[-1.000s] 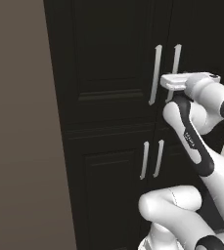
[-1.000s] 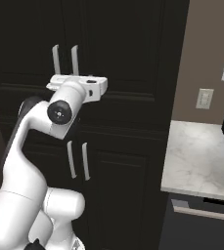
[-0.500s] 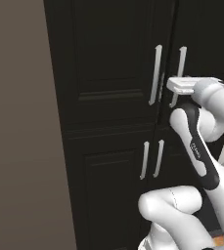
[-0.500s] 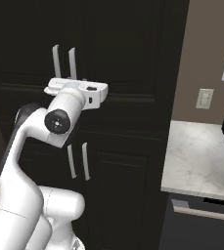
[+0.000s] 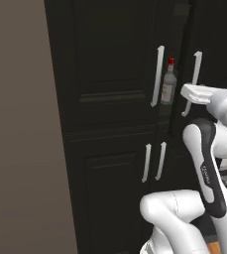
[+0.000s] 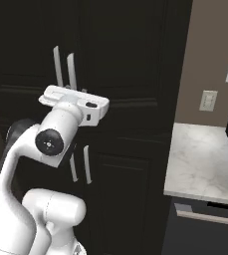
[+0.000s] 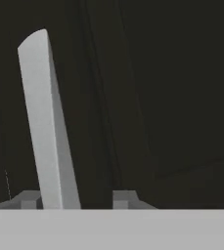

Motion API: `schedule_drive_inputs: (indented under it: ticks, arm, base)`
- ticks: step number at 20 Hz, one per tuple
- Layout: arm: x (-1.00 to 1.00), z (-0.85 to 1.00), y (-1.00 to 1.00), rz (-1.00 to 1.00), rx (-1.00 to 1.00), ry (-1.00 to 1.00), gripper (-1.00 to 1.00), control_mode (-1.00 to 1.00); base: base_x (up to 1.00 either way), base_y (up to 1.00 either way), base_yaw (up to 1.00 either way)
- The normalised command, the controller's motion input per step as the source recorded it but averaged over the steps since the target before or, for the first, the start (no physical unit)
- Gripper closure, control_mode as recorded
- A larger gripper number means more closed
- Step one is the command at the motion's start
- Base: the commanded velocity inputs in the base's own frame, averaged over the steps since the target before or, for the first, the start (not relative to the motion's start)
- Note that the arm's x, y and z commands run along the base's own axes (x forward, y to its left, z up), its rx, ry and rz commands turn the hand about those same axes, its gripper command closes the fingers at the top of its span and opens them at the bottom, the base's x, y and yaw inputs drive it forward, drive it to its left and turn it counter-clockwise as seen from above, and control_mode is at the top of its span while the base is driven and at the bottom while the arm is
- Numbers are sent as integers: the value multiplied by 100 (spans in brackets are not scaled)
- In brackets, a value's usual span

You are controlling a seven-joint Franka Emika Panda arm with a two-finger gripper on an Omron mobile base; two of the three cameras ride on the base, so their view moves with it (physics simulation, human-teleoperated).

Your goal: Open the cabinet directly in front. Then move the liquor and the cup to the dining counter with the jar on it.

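The gripper (image 7: 74, 200) is at the right-hand long handle (image 5: 193, 83) of the cabinet (image 5: 110, 74), and in the hand view this pale bar rises between the 2 grey finger tips (image 7: 28, 199), so the jaws appear narrowed around the handle. They are placed this way because the bar is the only part of the tall door that gives a hold for pulling. In the left base view the right door stands a little ajar: a dark gap shows between the 2 upper doors, and in this gap stands the liquor (image 5: 168, 84), upright with its red cap on top, on a shelf inside the cabinet. The left upper door with its own long handle (image 5: 157, 75) looks closed. The cup cannot be made out in the dark interior. The shorter paired handles (image 5: 153, 162) below belong to the lower doors and are not touched. In the right base view a marble bench (image 6: 205, 164) lies to the right of the cabinet, beside a wall socket (image 6: 207, 100). I judge that the opening step is in progress and that the door must swing much wider before the arm can reach the bottle.
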Motion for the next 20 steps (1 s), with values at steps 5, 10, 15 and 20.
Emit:
schedule_drive_inputs:
  ticks: [5,10,15,20]
  arm:
    - [-74,0,-79,-4,11,0,100,-100]
    - [-77,0,-91,-5,13,0,100,-100]
    - [-77,1,-94,-5,14,0,100,-100]
    - [-53,1,-68,-5,10,0,100,-100]
  base:
    - [0,0,0]
    - [0,0,0]
    - [0,0,0]
    - [0,0,0]
